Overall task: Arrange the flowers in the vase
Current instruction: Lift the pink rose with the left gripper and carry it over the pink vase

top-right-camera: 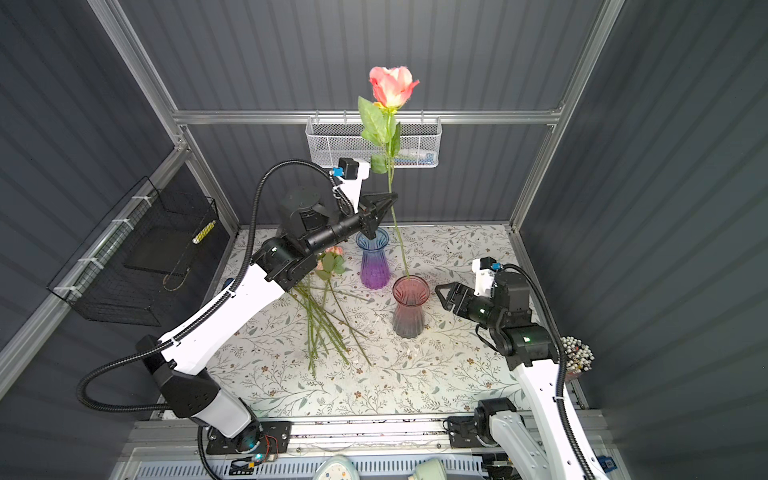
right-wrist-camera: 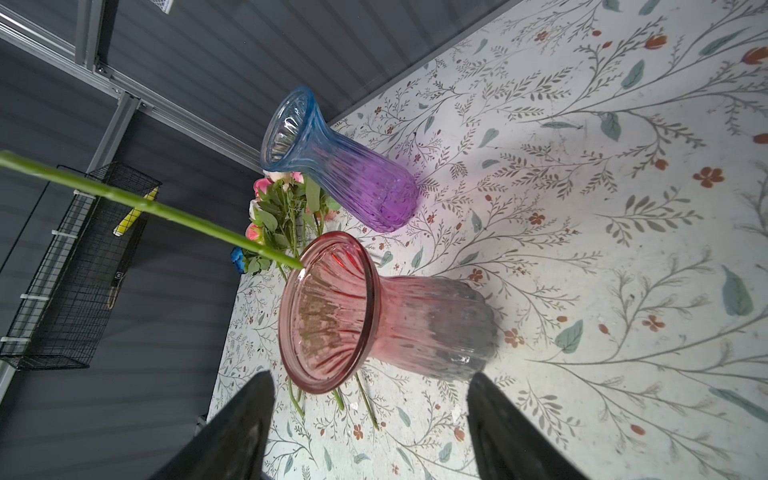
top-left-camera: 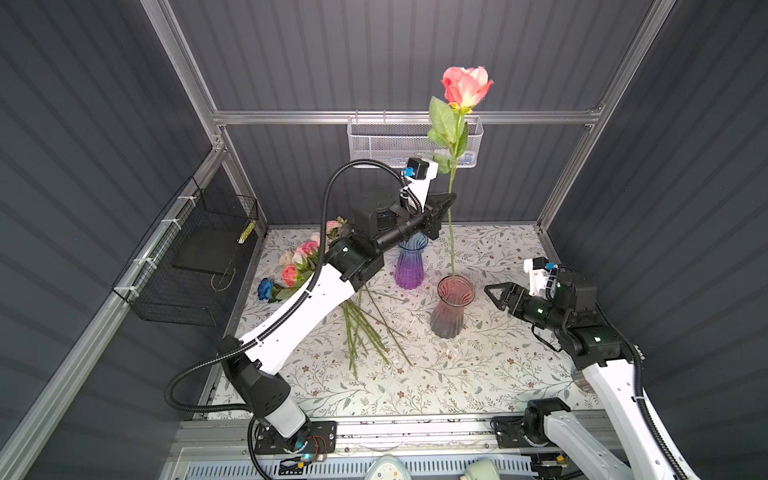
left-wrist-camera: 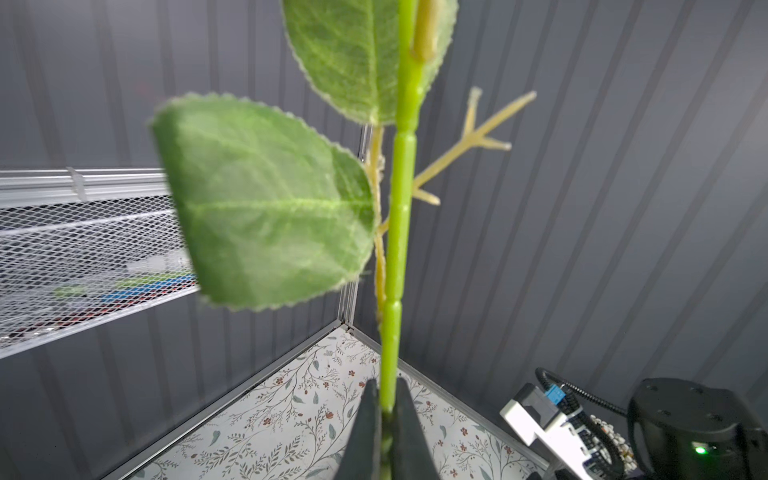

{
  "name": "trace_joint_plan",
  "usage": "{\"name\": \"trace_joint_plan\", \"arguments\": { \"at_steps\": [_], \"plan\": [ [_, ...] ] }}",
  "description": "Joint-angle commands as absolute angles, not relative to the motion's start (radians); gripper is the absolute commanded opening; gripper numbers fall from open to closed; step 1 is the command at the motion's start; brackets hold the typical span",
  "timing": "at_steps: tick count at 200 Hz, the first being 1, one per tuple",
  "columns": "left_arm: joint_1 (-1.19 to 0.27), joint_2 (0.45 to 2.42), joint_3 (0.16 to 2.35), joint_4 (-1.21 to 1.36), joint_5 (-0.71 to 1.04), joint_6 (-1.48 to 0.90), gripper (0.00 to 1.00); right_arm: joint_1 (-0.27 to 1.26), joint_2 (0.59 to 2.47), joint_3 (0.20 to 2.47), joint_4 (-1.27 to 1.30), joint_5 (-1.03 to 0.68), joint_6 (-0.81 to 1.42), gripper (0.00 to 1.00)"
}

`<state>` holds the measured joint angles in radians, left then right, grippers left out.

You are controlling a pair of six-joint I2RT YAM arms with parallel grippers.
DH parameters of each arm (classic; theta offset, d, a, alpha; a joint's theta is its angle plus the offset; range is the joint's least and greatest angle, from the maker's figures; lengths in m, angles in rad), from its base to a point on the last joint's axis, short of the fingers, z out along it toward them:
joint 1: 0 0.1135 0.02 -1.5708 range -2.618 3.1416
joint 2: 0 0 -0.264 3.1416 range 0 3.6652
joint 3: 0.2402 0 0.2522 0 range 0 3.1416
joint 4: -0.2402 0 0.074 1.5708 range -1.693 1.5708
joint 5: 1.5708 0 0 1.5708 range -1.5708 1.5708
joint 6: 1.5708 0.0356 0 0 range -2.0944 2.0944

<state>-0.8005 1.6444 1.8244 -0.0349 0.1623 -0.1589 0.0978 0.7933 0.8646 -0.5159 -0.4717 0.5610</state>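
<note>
A rose with a pink-coral head (top-left-camera: 465, 85) (top-right-camera: 392, 85) stands upright in the air. My left gripper (top-left-camera: 452, 196) (top-right-camera: 394, 196) (left-wrist-camera: 386, 395) is shut on its green stem (left-wrist-camera: 399, 249) just below the leaves. The stem's lower tip (right-wrist-camera: 297, 263) meets the rim of the pink glass vase (top-left-camera: 453, 307) (top-right-camera: 409, 309) (right-wrist-camera: 415, 324), which stands upright on the table. To the right of the vase, my right gripper (top-left-camera: 492, 297) (top-right-camera: 441, 297) (right-wrist-camera: 372, 376) is open and clear of it, holding nothing. The other flowers (top-left-camera: 307, 257) (top-right-camera: 330, 262) (right-wrist-camera: 282, 216) lie in a pile on the left, partly hidden under my left arm.
A blue-to-purple vase (top-left-camera: 410, 262) (top-right-camera: 374, 262) (right-wrist-camera: 345, 166) stands behind and left of the pink one. A white mesh basket (top-left-camera: 411, 143) hangs on the back wall behind the rose. A black wire basket (top-left-camera: 195, 266) hangs on the left wall.
</note>
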Motion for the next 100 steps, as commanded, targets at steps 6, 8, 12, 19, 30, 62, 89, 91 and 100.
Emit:
{"name": "trace_joint_plan", "arguments": {
  "at_steps": [6,8,12,19,30,62,89,91,100],
  "plan": [
    [-0.828,1.67,1.842,-0.074,0.129,-0.098,0.0,0.094,0.769,0.867,-0.512,-0.474,0.55,0.74],
    [-0.829,1.672,1.838,-0.075,0.127,-0.097,0.0,0.094,0.769,0.867,-0.512,-0.474,0.551,0.74],
    [-0.837,1.673,1.83,-0.075,0.121,-0.096,0.0,0.094,0.767,0.864,-0.512,-0.473,0.551,0.74],
    [-0.847,1.675,1.812,-0.071,0.114,-0.092,0.0,0.094,0.766,0.86,-0.509,-0.474,0.552,0.74],
    [-0.869,1.676,1.784,-0.066,0.102,-0.082,0.0,0.094,0.765,0.852,-0.501,-0.477,0.556,0.74],
    [-0.911,1.663,1.657,0.008,0.079,-0.1,0.0,0.094,0.765,0.829,-0.485,-0.474,0.565,0.74],
    [-0.943,1.66,1.562,0.039,0.089,-0.091,0.0,0.094,0.77,0.824,-0.489,-0.462,0.564,0.74],
    [-0.943,1.659,1.556,0.04,0.092,-0.091,0.0,0.094,0.771,0.825,-0.491,-0.462,0.563,0.74],
    [-0.943,1.659,1.528,0.04,0.088,-0.083,0.0,0.094,0.778,0.834,-0.509,-0.46,0.556,0.74]
  ]
}}
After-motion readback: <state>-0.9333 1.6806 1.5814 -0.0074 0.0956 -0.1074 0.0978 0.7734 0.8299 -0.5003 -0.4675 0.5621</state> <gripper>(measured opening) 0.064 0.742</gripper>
